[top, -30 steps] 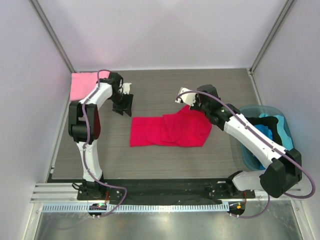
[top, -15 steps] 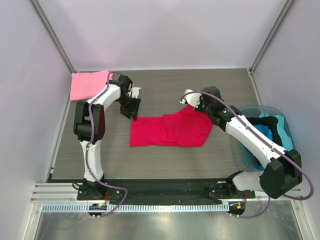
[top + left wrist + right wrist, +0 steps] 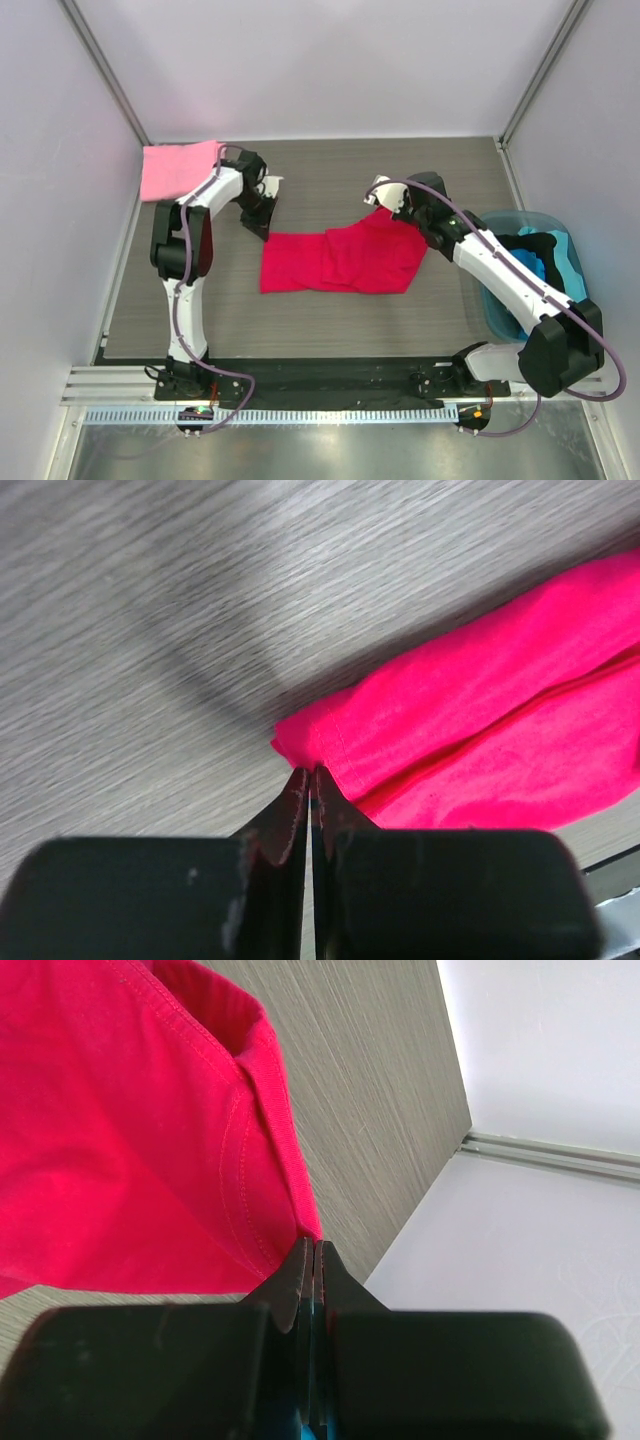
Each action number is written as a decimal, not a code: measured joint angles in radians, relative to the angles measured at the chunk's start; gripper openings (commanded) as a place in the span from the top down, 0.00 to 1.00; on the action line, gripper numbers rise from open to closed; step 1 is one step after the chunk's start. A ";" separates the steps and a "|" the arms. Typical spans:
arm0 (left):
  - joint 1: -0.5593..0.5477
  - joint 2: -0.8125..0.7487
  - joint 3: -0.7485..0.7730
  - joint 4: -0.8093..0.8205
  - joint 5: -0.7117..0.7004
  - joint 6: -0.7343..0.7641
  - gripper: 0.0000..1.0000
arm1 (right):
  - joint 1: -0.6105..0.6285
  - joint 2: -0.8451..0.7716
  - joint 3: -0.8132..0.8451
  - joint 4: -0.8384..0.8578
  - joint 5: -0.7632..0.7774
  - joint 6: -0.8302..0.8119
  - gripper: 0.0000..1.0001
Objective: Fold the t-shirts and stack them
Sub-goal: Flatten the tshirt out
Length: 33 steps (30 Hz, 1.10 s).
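The crimson-red t-shirt (image 3: 340,262) lies partly folded in the middle of the table. The light pink t-shirt (image 3: 176,170) lies flat at the far left corner. My left gripper (image 3: 262,228) is down at the red t-shirt's far left corner. In the left wrist view the left gripper (image 3: 308,772) is shut, pinching the tip of that red corner (image 3: 310,742). My right gripper (image 3: 384,204) is at the shirt's far right corner. In the right wrist view the right gripper (image 3: 314,1246) is shut on the stitched red hem (image 3: 285,1160), which hangs from the fingertips.
A teal bin (image 3: 548,222) holding blue and black cloth stands at the right edge, under my right arm. White walls (image 3: 330,70) close the table at the back and both sides. The wood-grain tabletop (image 3: 300,320) shows in front of the red shirt.
My left gripper moved right from beside the pink shirt to the red shirt's far left corner and shut on it. The right gripper shifted slightly right, still holding its corner.
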<state>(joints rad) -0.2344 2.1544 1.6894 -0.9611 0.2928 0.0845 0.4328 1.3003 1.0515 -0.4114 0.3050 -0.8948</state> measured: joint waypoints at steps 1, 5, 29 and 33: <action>0.000 -0.005 0.007 -0.004 0.000 0.002 1.00 | -0.002 0.000 0.000 0.002 0.000 0.000 0.99; 0.000 -0.039 0.078 -0.031 -0.011 0.022 1.00 | -0.005 0.005 0.010 0.010 0.000 -0.001 0.99; 0.052 -0.562 0.214 -0.066 -0.162 0.136 1.00 | -0.101 -0.211 -0.136 0.176 0.013 0.083 0.99; 0.053 -0.470 0.239 -0.069 -0.193 0.133 1.00 | -0.101 -0.182 -0.198 0.154 0.012 0.081 0.99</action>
<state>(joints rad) -0.1814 1.6844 1.9282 -1.0302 0.0994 0.2176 0.3317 1.1179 0.8539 -0.2569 0.3172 -0.8139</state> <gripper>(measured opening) 0.003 0.026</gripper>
